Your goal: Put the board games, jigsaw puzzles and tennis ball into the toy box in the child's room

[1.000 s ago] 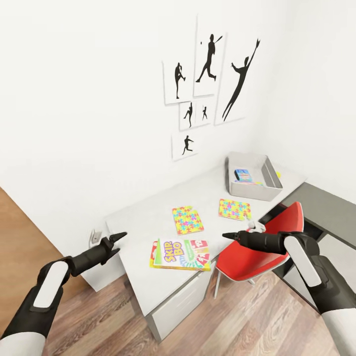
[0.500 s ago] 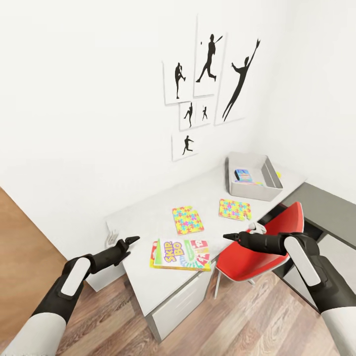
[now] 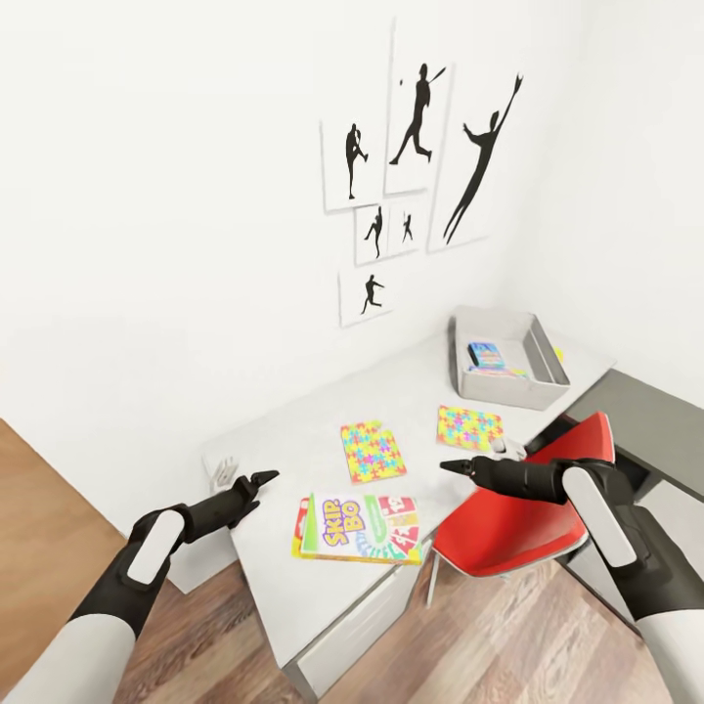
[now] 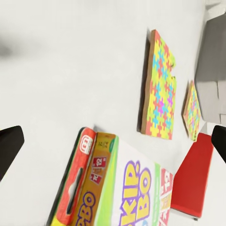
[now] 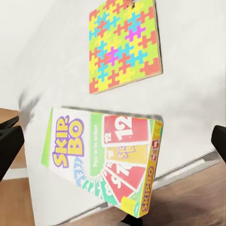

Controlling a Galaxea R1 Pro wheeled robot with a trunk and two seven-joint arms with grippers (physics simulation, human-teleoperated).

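Left tool (image 3: 262,478) advanced tableward | Skip-Bo box (image 3: 364,528) flat, lengthwise along desk edge

1. This was a child's bedroom or playroom in a home, with white walls and a wood-plank floor (image 3: 469,645).
2. Black baseball-player silhouette prints (image 3: 420,166) hung on the wall above the tabletop (image 3: 293,450).
3. Toys lay about: a "Skip-Bo" game box (image 3: 360,528), two bright jigsaw puzzles (image 3: 373,452), and a grey toy box (image 3: 508,360) holding a small blue game.
4. A red chair (image 3: 523,513) stood at the desk.
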